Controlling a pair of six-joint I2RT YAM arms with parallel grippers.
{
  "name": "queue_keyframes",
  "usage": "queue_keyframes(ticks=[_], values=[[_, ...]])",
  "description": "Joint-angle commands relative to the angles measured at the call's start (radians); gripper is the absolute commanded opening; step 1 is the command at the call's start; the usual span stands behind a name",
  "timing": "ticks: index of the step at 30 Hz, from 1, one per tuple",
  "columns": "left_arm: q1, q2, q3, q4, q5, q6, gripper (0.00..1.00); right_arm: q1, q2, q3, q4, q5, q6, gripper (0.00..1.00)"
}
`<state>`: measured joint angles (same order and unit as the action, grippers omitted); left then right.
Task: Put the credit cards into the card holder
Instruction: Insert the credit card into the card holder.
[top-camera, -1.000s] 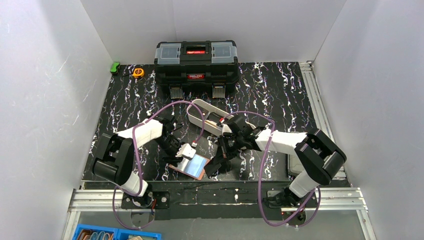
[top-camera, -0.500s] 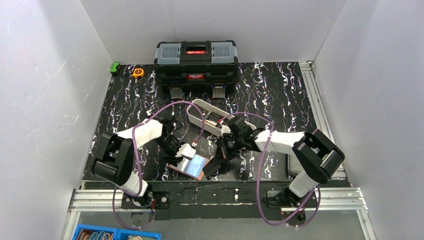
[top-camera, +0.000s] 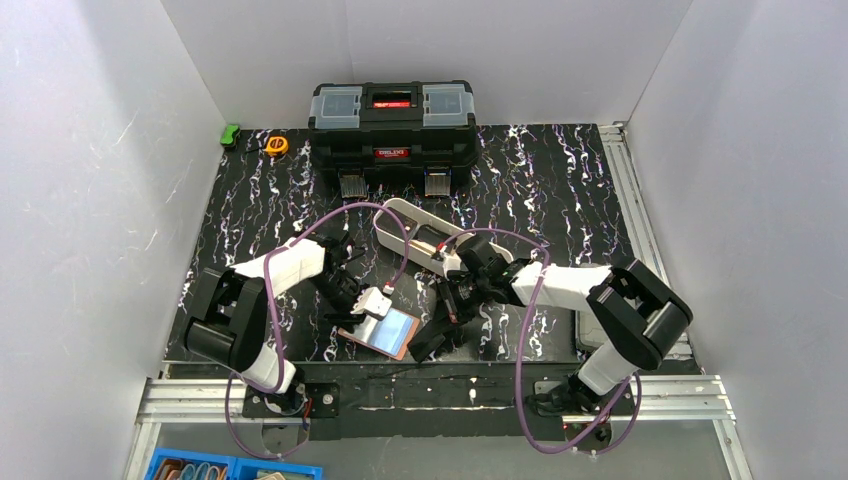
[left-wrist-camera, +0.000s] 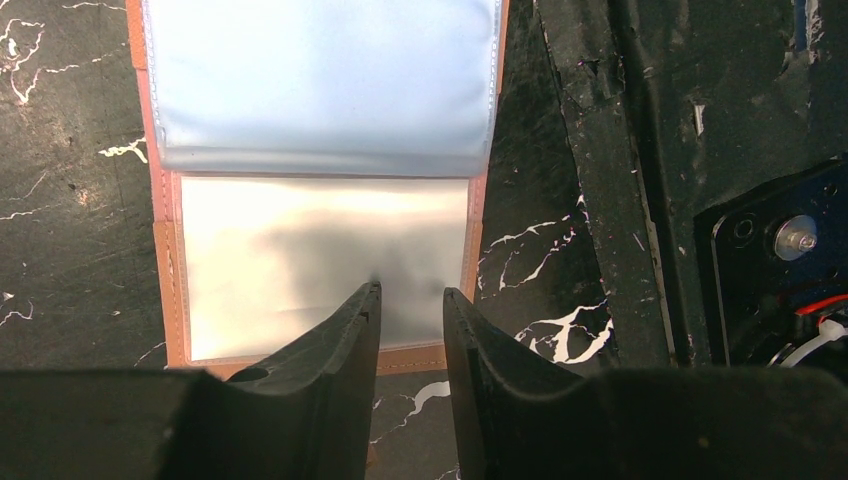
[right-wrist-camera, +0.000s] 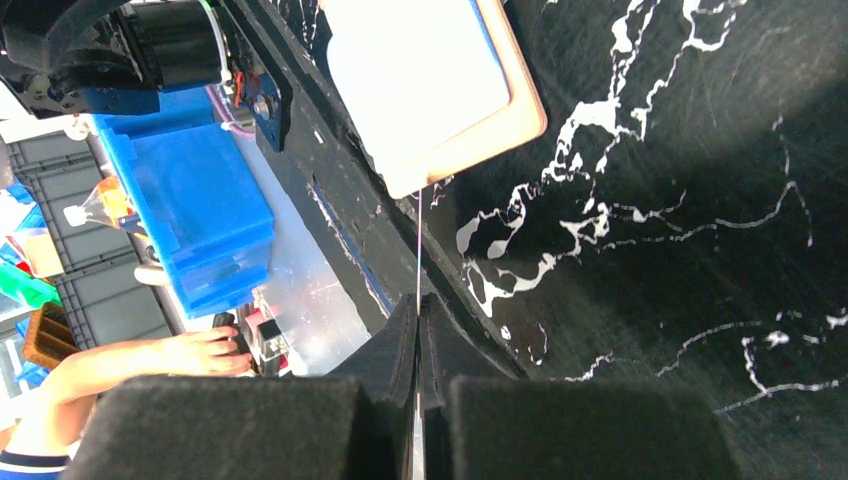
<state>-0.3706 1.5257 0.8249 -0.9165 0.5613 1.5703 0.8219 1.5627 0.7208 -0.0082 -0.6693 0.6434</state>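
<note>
Top external, then both wrists: a credit card held edge-on at the open card holder.
Top external showed the card holder (top-camera: 385, 334) lying open on the desk (top-camera: 540, 180), under the tips of the left pincer (top-camera: 367, 307) and just beside the right pincer (top-camera: 436, 332), on its left. Left wrist showed the left pincer (left-wrist-camera: 410, 292) narrowly spread with nothing between its fingers, tips over the nearer clear sleeve of the card holder (left-wrist-camera: 320, 260), whose fold ran crosswise ahead of them. Right wrist showed the right pincer (right-wrist-camera: 418, 298) pressed together on a credit card (right-wrist-camera: 418, 250) seen edge-on, its long axis running straight ahead from the tips to a corner of the card holder (right-wrist-camera: 430, 90); whether they touched could not be told. The right arm looked placed to feed it in.
</note>
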Motion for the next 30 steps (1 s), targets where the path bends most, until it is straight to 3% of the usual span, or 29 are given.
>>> queue_keyframes(ticks=[1,15,30], values=[[-0.003,-0.024,0.000,-0.017,-0.012,0.005,0.28,-0.003,0.050,0.032,0.082,-0.038,0.007,0.01],[-0.004,-0.027,-0.007,-0.007,-0.015,0.010,0.27,-0.010,0.057,0.000,0.153,-0.073,0.027,0.01],[-0.004,-0.032,-0.011,-0.007,-0.021,0.007,0.27,-0.015,0.013,0.020,0.055,-0.096,-0.041,0.01]])
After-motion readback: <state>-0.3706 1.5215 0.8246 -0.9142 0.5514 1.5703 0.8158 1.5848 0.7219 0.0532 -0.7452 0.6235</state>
